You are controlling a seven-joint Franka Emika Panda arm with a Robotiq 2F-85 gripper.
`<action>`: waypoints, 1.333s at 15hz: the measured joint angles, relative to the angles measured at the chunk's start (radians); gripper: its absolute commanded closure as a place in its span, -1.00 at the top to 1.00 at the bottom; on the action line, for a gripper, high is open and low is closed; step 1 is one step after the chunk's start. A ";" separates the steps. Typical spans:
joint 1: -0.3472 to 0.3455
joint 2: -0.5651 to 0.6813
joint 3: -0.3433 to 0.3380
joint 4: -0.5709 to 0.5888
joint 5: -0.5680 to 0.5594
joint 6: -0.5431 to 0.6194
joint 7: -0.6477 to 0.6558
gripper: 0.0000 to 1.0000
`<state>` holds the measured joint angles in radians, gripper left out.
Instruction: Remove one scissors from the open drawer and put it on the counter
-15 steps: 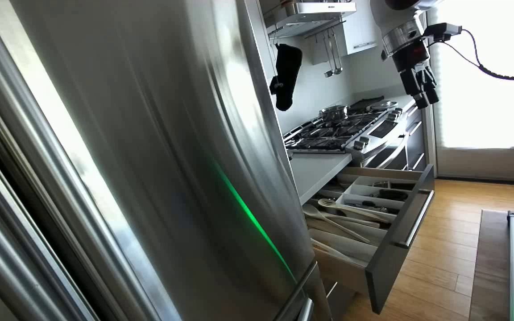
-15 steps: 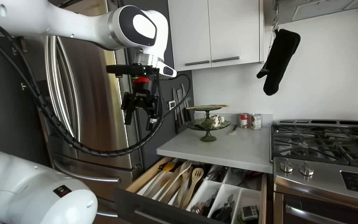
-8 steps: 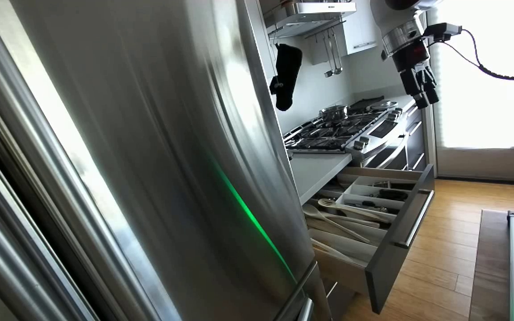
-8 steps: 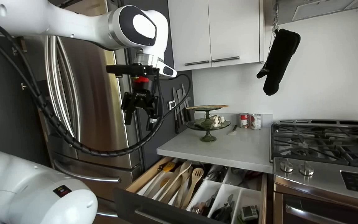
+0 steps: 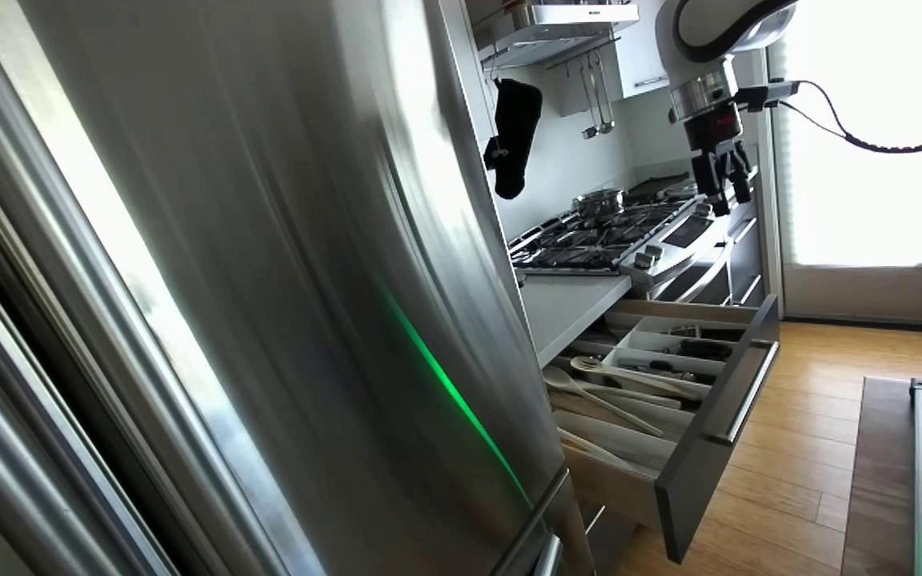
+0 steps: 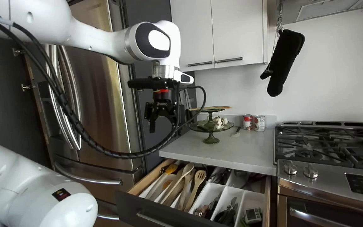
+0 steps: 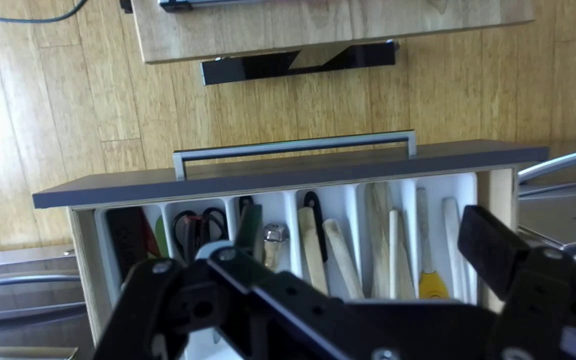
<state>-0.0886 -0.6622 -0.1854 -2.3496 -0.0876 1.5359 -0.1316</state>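
Note:
The drawer (image 5: 721, 436) stands open in both exterior views (image 6: 159, 212) and in the wrist view (image 7: 288, 172). Scissors with dark loop handles (image 7: 199, 231) lie in a white compartment of it. They also show dark in an exterior view (image 6: 226, 216); my gripper hides their lower part in the wrist view. The counter (image 6: 228, 154) is the pale grey top above the drawer, seen also in an exterior view (image 5: 577, 304). My gripper (image 6: 163, 126) is open and empty, pointing down, well above the drawer. Its fingers are spread wide in the wrist view (image 7: 370, 237).
Wooden spoons (image 6: 181, 186) fill compartments beside the scissors. A timer (image 6: 252, 216) lies in the compartment on the other side. A green tiered stand (image 6: 211, 137) and two cans (image 6: 253, 123) are on the counter, and a hob is beside it. The steel fridge (image 5: 309, 280) stands beside the drawer.
Between half a second ago and now, my arm and gripper have moved a little lower and sideways, closer to the counter. The gripper stays open. The drawer and its contents have not moved.

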 measured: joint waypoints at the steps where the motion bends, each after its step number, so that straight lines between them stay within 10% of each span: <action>1: -0.005 0.025 -0.011 -0.016 -0.019 0.044 -0.022 1.00; 20: -0.103 0.619 -0.121 -0.176 -0.070 0.935 -0.217 1.00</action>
<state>-0.1915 -0.0435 -0.3066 -2.5251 -0.1573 2.4711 -0.3490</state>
